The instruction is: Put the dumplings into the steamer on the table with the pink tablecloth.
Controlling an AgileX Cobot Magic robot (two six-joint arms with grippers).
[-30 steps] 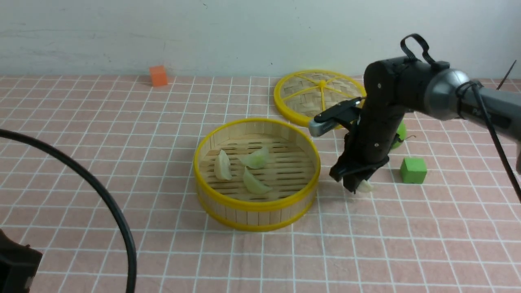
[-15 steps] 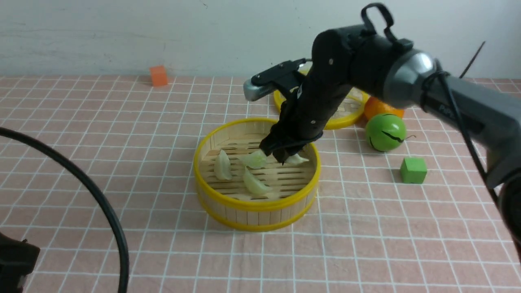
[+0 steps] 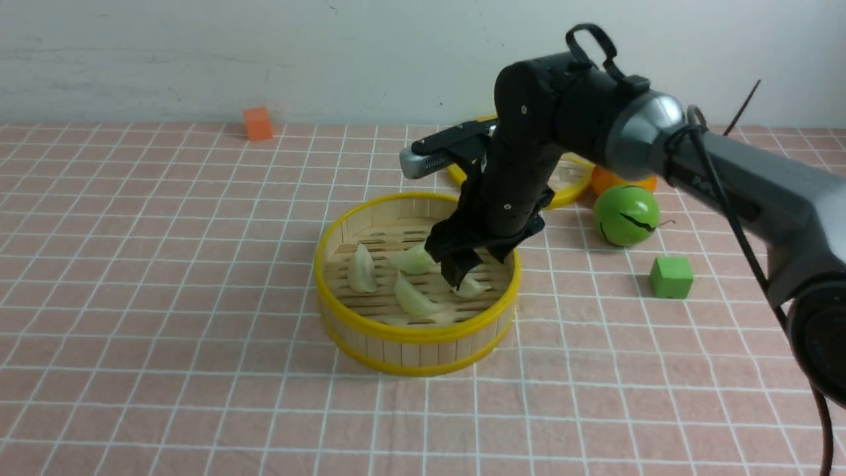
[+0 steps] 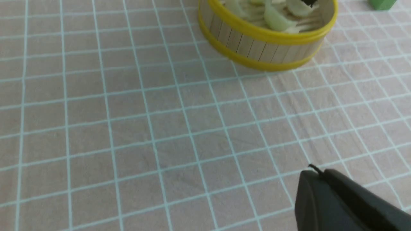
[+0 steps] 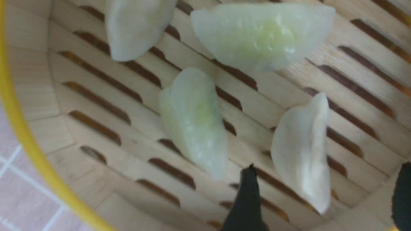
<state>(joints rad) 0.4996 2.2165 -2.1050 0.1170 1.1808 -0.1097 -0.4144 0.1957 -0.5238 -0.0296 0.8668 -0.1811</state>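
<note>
Two fingertips (image 5: 247,202) of the right pincer (image 3: 464,274) stand wide apart inside the steamer (image 3: 410,334), straddling one dumpling (image 5: 301,154) that lies on the slats, touching neither. Three more dumplings (image 3: 413,301) lie beside it, and the steamer sits on the pink-clothed tabletop (image 3: 198,264). Only a dark edge of the left pincer (image 4: 337,200) shows; it is nearly closed.

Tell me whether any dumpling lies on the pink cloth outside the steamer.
No, all four dumplings lie inside the steamer, and the front view shows none on the pink cloth.
</note>
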